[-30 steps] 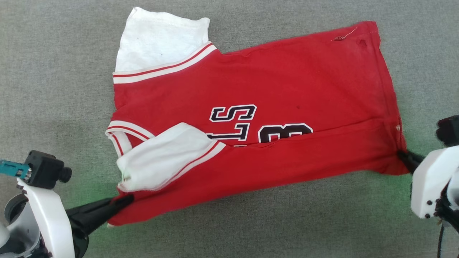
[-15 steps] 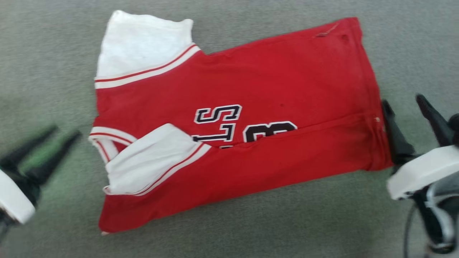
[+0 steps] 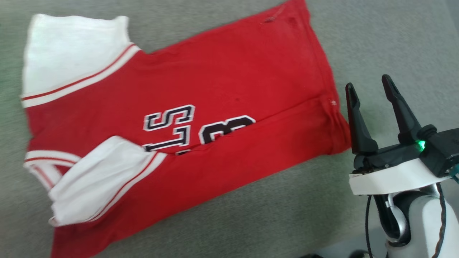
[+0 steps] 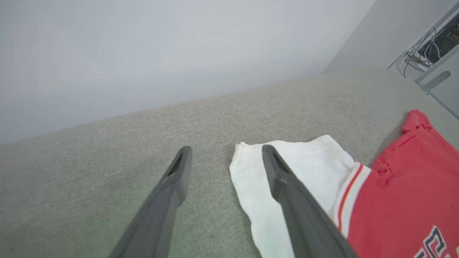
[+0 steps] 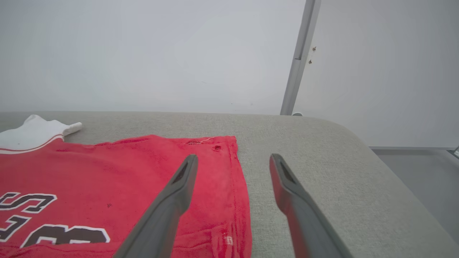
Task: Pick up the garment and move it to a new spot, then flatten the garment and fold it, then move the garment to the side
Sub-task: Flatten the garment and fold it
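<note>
head view crops the garment (image 3: 222, 82) at bottom left; left gripper (image 4: 226, 148), right gripper (image 3: 368, 82) spread, empty.

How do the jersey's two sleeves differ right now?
The far sleeve lies spread on the grey surface, clear of the red body; the near sleeve is folded in over the red body. The near sleeve covers an edge of the lettering; the far sleeve covers none. Both are white with red-and-white striped trim.

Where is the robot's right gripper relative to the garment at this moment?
In the head view the right gripper sits at the right side, open and empty, just beside the right edge of the garment, above the grey padded surface.
</note>
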Tool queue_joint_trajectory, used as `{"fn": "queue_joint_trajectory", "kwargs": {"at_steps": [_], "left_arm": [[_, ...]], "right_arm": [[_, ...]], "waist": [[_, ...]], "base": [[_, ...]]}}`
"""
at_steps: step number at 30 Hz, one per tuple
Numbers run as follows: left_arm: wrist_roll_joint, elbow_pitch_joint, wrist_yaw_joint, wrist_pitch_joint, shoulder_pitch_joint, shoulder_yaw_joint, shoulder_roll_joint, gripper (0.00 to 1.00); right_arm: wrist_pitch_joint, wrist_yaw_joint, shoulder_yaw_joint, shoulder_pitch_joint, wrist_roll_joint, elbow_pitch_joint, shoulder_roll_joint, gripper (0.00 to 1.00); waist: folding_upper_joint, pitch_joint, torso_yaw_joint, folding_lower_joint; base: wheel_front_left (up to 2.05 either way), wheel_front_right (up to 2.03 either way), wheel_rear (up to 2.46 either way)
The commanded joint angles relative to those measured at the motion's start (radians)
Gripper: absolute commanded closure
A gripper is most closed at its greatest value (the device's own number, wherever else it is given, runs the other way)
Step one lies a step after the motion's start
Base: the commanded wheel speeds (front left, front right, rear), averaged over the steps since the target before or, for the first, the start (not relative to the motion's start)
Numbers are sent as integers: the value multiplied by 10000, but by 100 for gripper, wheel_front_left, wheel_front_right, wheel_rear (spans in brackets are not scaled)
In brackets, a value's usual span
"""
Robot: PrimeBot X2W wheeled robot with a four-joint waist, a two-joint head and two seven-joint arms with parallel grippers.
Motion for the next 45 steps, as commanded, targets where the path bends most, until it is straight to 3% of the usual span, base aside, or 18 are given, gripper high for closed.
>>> {"fn": "queue_joint_trajectory", "kwargs": {"at_steps": [1,10,16,17,19,22,29,37,45], "left_arm": [[57,165,24,542,-456,-94,-47,0],[-74,612,24,4982,-2427,-1021,21,0],[-56,609,26,6122,-2875,-1548,-84,0],[-161,588,21,6138,-2914,-1564,-110,16],[-179,505,21,6121,-2963,-1657,-130,100],[-174,409,18,6017,-3080,-1780,-119,100],[-115,168,18,5777,-3492,-1970,-376,100],[-128,-426,18,5330,-4007,-2375,-891,100],[-168,-768,18,4850,-4223,-2946,-974,100]], "right_arm": [[-154,-24,90,-28,85,58,33,0],[-240,-22,462,242,459,380,36,0],[-216,-22,828,70,464,489,31,0],[-183,-22,862,-7,451,483,30,0],[-30,-22,986,-232,327,489,31,0],[543,-22,1015,-832,154,452,29,0],[3404,-22,774,-3206,-90,1039,29,0],[7139,-19,-27,-6446,-22,3374,-139,0],[8868,-16,-353,-7798,172,5062,-113,0]], "waist": [[0,332,-422,0],[0,783,-1018,0],[0,1045,-1096,0],[0,1073,-1076,0],[0,1117,-1032,0],[0,1172,-929,0],[0,1462,-437,0],[0,1979,435,0],[0,2284,834,0]], "base": [[0,0,0],[0,0,0],[0,0,0],[0,0,0],[0,0,0],[0,0,0],[0,0,0],[0,0,0],[0,0,0]]}}
